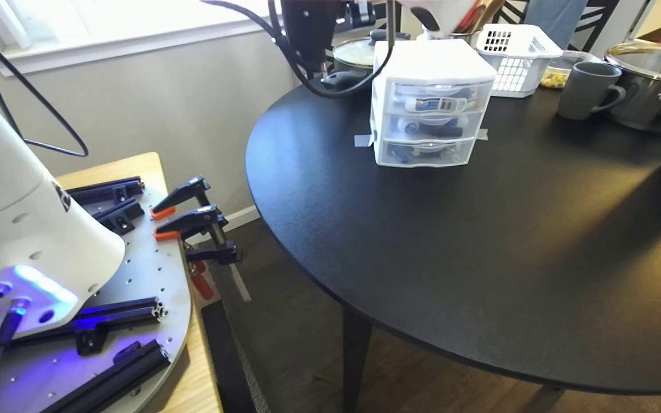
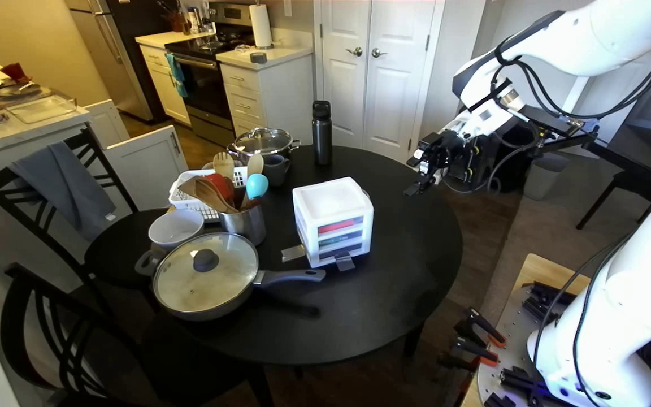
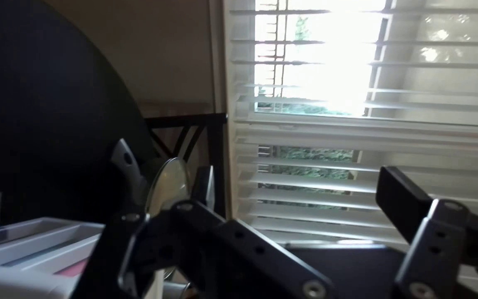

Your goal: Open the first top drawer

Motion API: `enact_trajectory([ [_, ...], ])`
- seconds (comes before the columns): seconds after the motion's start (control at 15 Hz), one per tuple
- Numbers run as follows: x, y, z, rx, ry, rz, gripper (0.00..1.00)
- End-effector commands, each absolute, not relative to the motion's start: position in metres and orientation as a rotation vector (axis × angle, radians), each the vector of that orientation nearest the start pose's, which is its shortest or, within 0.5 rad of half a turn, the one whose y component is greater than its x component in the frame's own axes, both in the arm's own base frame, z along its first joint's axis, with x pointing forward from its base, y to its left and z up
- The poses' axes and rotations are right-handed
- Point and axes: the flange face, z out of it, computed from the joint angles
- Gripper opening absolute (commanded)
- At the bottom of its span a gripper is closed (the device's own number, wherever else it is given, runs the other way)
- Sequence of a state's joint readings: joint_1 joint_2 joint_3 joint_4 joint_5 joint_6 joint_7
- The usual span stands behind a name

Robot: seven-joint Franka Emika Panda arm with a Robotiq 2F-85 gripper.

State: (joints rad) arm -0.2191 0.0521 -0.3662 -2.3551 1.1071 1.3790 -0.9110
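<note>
Closed, broad and shallow, the top drawer [image 1: 437,100] tops the white drawer unit [image 1: 435,61]. My gripper [image 2: 415,175] hangs off the unit's front, its 2 fingers [image 3: 401,200] spread wide; in the wrist view the unit lies lower left, outside their gap. Behind the unit: a lidded pan [image 2: 207,278], likely no obstacle.

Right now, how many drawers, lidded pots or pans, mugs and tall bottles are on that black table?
Drawers: 3 (top drawer, middle drawer, bottom drawer)
Lidded cookware: 2 (lidded pan, lidded pot)
Mug: 1
Tall bottle: 1
Total: 7
</note>
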Motion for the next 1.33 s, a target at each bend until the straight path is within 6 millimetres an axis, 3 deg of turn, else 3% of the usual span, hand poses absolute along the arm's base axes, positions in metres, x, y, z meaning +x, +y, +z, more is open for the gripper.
enact_trajectory([
  [0.0,0.427,-0.172,0.303,-1.789,0.193,-0.078,1.00],
  [0.73,0.428,-0.239,0.237,-1.696,0.460,-0.175,1.00],
  [1.0,0.437,-0.236,0.230,-1.747,0.455,-0.161,1.00],
  [1.27,0.459,-0.230,0.238,-1.754,0.395,-0.176,1.00],
])
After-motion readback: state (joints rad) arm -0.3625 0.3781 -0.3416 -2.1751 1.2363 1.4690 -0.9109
